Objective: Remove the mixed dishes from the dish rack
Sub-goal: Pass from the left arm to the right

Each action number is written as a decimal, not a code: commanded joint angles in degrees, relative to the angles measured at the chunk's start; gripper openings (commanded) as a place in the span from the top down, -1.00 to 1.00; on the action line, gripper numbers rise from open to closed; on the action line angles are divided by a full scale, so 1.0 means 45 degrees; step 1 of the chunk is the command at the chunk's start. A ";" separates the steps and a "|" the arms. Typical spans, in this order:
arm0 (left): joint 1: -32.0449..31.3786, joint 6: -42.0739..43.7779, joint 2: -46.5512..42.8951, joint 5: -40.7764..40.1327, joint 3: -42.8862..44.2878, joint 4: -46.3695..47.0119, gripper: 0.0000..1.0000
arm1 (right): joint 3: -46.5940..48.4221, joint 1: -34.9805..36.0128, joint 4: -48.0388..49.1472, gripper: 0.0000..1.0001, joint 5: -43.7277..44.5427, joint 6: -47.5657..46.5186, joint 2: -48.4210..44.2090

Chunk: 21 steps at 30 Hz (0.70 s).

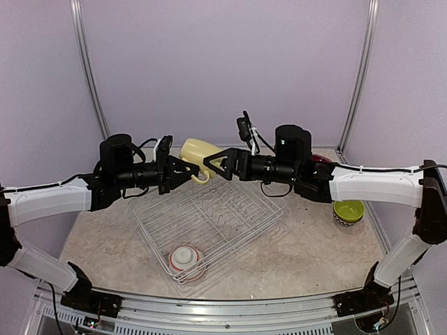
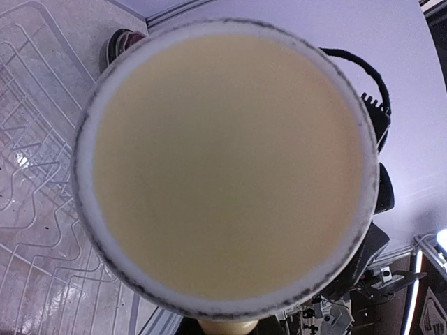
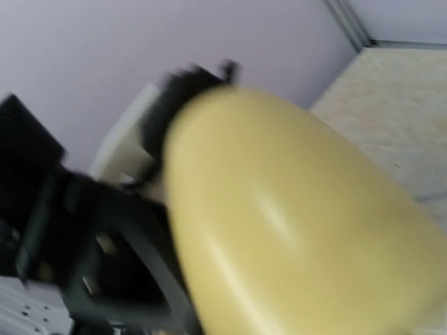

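Observation:
The pale yellow mug (image 1: 197, 151) hangs in the air above the far edge of the white wire dish rack (image 1: 230, 222), between my two grippers. My left gripper (image 1: 193, 172) is shut on the mug at its handle. In the left wrist view the mug's round base (image 2: 227, 164) fills the frame, and the fingers are hidden behind it. My right gripper (image 1: 209, 161) points at the mug from the right, its tips at the mug's side. The right wrist view shows the blurred mug wall (image 3: 300, 230). A red-white bowl (image 1: 185, 259) lies upside down in the rack's near corner.
A lime green bowl (image 1: 348, 211) stands on the table to the right of the rack. A dark red plate (image 1: 320, 159) lies at the back right, partly behind the right arm. Rack wires (image 2: 35, 174) show below the mug. Walls close in the back and sides.

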 commanded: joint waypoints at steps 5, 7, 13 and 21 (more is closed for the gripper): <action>-0.1612 0.0607 0.0616 -0.0367 0.0834 0.1657 1.00 | -0.0754 0.0352 0.3592 -0.40 0.0488 0.1514 0.0218; -0.1772 0.0726 0.0566 -0.0643 0.0636 0.1979 1.00 | -0.1282 0.0351 0.4335 -0.18 0.0635 0.1649 0.0029; -0.1908 0.1127 0.0632 -0.0822 0.0566 0.1994 1.00 | -0.2133 0.0351 0.5411 0.64 0.1004 0.1672 -0.0438; -0.1516 0.2058 0.0569 -0.0703 0.1011 -0.0473 -0.31 | -0.2202 0.0142 0.4426 1.00 0.1882 0.0628 -0.1393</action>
